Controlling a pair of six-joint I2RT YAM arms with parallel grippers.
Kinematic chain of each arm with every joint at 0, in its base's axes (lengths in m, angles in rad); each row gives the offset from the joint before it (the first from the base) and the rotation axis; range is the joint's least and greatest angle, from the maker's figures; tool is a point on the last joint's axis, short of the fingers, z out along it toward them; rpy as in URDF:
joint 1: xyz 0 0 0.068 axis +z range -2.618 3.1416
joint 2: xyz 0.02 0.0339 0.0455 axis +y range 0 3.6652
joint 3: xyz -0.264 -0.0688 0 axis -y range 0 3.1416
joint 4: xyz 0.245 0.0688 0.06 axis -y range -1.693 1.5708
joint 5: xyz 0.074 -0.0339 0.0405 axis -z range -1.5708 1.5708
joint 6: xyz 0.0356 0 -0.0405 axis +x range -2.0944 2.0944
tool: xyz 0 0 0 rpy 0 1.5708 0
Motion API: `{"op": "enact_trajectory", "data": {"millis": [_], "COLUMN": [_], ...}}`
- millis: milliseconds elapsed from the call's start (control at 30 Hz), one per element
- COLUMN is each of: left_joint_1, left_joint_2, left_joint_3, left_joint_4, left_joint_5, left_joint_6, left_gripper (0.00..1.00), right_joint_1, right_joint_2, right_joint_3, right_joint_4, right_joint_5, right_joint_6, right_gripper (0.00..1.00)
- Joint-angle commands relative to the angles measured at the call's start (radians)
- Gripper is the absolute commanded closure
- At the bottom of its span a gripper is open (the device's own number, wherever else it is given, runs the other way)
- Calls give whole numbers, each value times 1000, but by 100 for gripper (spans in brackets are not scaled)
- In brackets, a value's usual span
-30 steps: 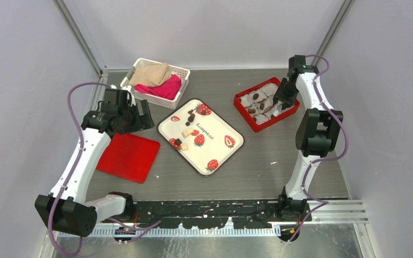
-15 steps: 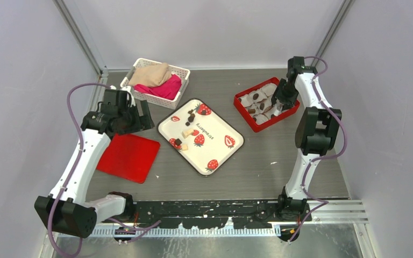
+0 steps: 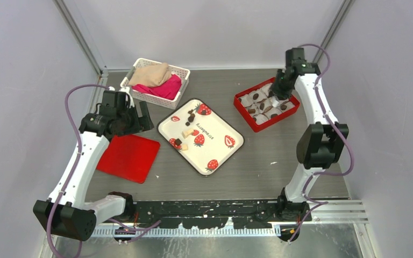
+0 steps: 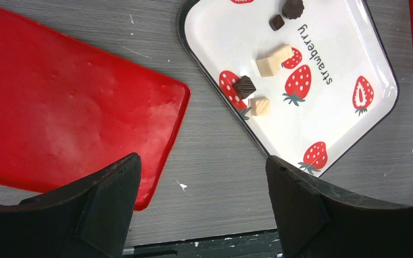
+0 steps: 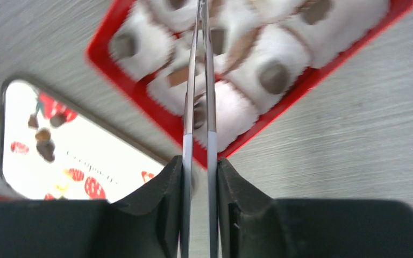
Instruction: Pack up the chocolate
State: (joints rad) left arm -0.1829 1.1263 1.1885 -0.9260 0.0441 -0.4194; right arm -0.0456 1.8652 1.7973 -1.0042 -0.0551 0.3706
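Observation:
Small dark chocolate lumps (image 3: 191, 115) lie with a few cream pieces on the white strawberry tray (image 3: 220, 131). In the left wrist view one dark square (image 4: 244, 86) sits near the tray's left edge. More chocolates (image 5: 273, 77) sit in white paper cups in the red box (image 3: 259, 128), whose rim (image 5: 140, 102) is blurred. My right gripper (image 3: 279, 88) is shut on metal tongs (image 5: 208, 107) over the box. In its own wrist view the right gripper (image 5: 200, 161) holds them with their tips meeting at the top edge, nothing visible between them. My left gripper (image 3: 134, 115) is open and empty, and in its own view (image 4: 201, 158) it hangs above the red lid, the tray's edge and the table between them.
A flat red lid (image 3: 128, 157) lies left of the tray, large in the left wrist view (image 4: 70, 113). A white basket (image 3: 180, 70) with beige and pink cloth stands at the back left. Grey walls enclose the table on three sides.
My right gripper has lifted and moved toward the back of the red box with the tongs. The left arm has barely shifted.

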Motion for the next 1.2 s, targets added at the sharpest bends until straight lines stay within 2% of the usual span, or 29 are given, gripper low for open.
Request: {"op": "enact_trajectory", "data": {"millis": [0,167,300,467,567,733,1167], "left_joint_1": [3,3,3,3,3,3,3], "left_joint_2": [-16,-16,-10,-3,-3,-8,-11], "left_joint_3": [4,5,7,12,13,10,9], "left_joint_4": [21,19,18,16,14,13,4], "left_joint_5": [6,6,10,18,19,9,-23], "left_joint_6": [-3,9,16,21,22,24,34], "left_gripper": [14,14,14,14,14,14,13], "right_joint_1": [204,480,658,771,800,799,753], "right_joint_2": [-150,-197,-197,-146,-113,-37,205], "right_joint_3": [-36,-123,-197,-215,-206,-143,107], "right_joint_4": [27,16,29,22,28,25,-36], "right_joint_5": [-51,-9,-21,32,52,210,245], "right_joint_6": [-33,-98,-133,-157,-163,-130,-66], "right_gripper": [84,86,76,69,65,61,54]}}
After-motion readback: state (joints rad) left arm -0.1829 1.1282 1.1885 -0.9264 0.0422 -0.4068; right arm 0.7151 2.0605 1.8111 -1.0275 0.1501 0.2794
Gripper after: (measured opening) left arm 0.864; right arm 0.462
